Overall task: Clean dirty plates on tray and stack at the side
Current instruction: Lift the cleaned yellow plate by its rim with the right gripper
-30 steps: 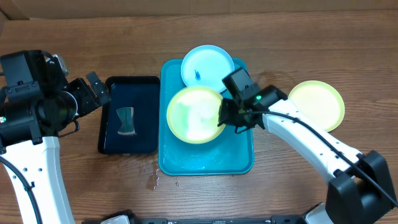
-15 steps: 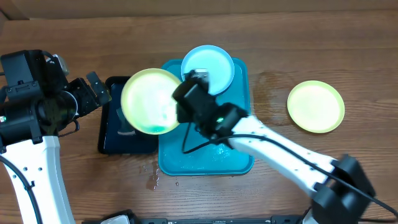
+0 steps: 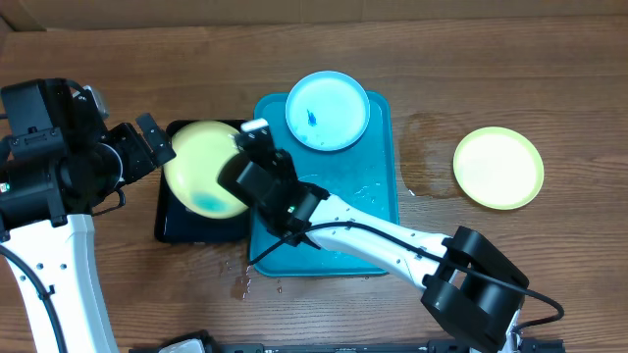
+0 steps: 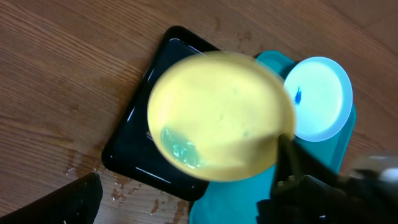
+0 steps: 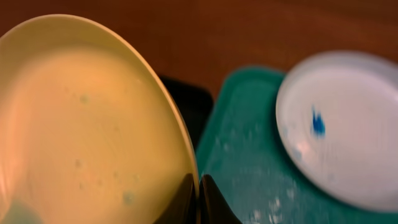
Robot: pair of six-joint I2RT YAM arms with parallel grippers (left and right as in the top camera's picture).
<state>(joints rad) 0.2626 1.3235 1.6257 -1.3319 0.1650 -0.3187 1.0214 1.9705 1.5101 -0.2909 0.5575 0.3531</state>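
We can read no lettering, label, brand, number or sign in any view, neither on the lime-green plate, the light-blue plate, the turquoise tray, the black tray nor the bench.

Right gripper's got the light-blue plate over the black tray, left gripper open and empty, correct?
Not quite. The right gripper holds a lime-green plate over the black tray, as the overhead view shows; the light-blue plate lies on the turquoise tray. The left gripper is open and empty.
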